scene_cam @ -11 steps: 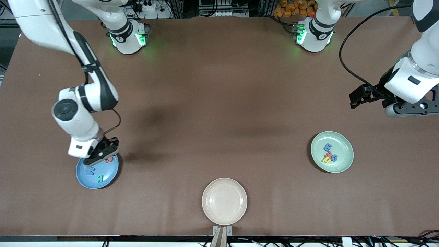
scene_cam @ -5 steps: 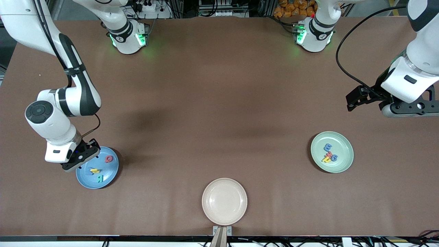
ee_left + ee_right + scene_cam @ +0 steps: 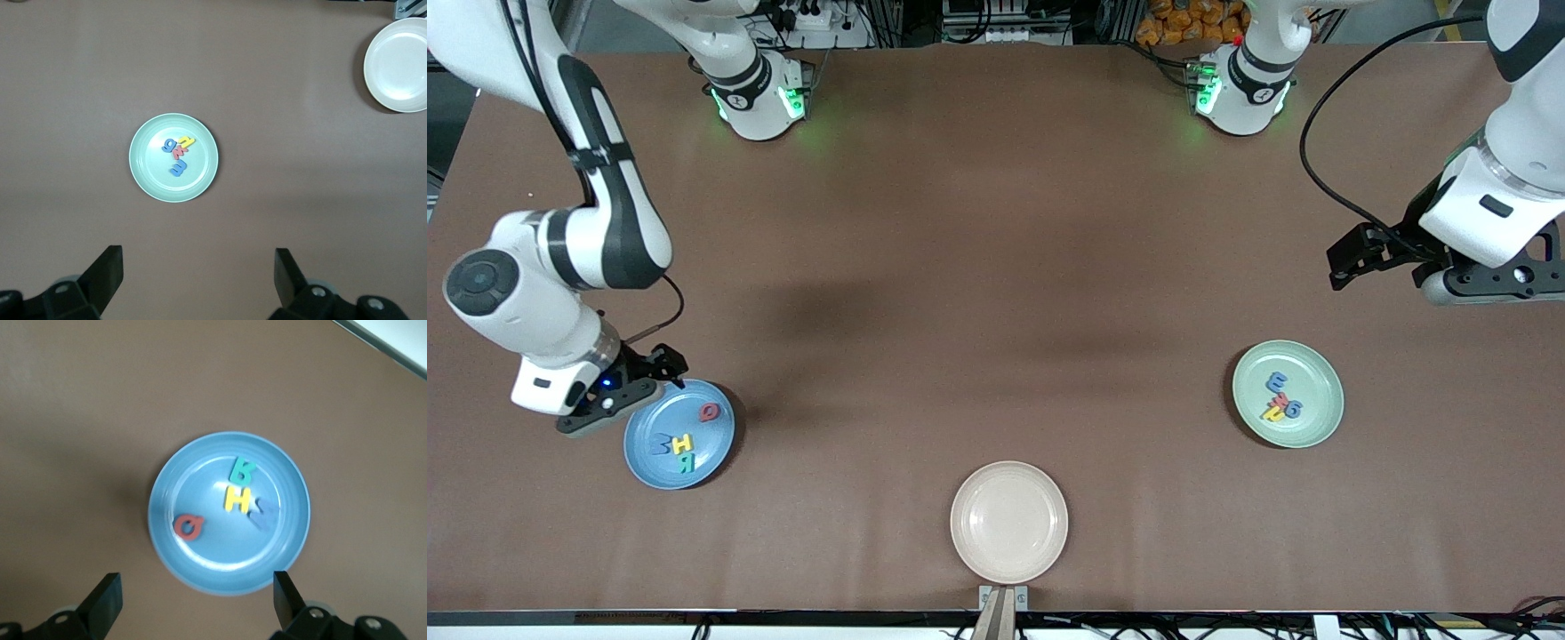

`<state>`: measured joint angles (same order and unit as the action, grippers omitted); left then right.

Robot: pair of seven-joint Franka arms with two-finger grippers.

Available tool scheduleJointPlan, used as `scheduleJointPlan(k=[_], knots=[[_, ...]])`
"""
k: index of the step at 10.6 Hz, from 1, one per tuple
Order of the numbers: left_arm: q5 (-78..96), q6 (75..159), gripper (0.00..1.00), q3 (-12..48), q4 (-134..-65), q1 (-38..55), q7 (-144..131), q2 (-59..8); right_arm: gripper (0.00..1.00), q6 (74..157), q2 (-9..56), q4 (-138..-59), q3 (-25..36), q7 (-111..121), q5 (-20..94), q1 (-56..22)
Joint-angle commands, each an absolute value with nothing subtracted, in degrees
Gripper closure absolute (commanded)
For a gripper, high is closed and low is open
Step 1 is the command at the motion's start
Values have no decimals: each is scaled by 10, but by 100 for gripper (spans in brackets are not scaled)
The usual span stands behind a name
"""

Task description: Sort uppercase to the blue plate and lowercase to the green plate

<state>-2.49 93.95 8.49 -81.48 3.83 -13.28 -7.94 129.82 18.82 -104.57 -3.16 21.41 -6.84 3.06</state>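
The blue plate lies toward the right arm's end of the table and holds the uppercase letters: red Q, dark blue M, yellow H and green R. My right gripper hangs open and empty over that plate's rim, its hand at the plate's outer edge. The green plate toward the left arm's end carries the lowercase letters: a three-pronged blue one, pinkish w, a yellow one and a rounded blue one. My left gripper waits open, high over bare table beside the green plate.
A cream-white plate sits near the table's front edge at the middle, with nothing in it; it also shows in the left wrist view. A small metal bracket stands at that edge. Brown cloth covers the table.
The right gripper has opened and let the yellow H drop onto the blue plate, then drawn off toward the plate's outer rim. The left arm has barely moved.
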Motion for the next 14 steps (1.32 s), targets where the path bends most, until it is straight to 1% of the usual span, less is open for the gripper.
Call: scheduleJointPlan(k=[1,3,5,6,8,9,11,14], knots=[[-37,944,0,89,-820,33,-134,-71,0,1214,117,-1058,-24,132,-54,11],[-35,941,0,87,-820,33,-134,-71,0,1153,62,-1054,-24,111,-48,7],[-39,940,0,84,-818,33,-134,-69,0,1107,18,-1049,-12,112,0,9],[-39,938,0,84,-817,33,-134,-67,0,1073,2,-1027,-2,112,1,2],[-38,910,0,88,-817,33,-130,-65,0,969,3,-926,4,111,0,-3],[-39,894,0,90,-817,33,-130,-62,0,935,3,-891,3,97,-3,-3],[-38,882,0,86,-817,33,-126,-41,0,902,1,-874,1,62,-6,-5],[-38,861,0,84,-825,32,-109,-21,0,894,-1,-860,-3,27,2,-5]])
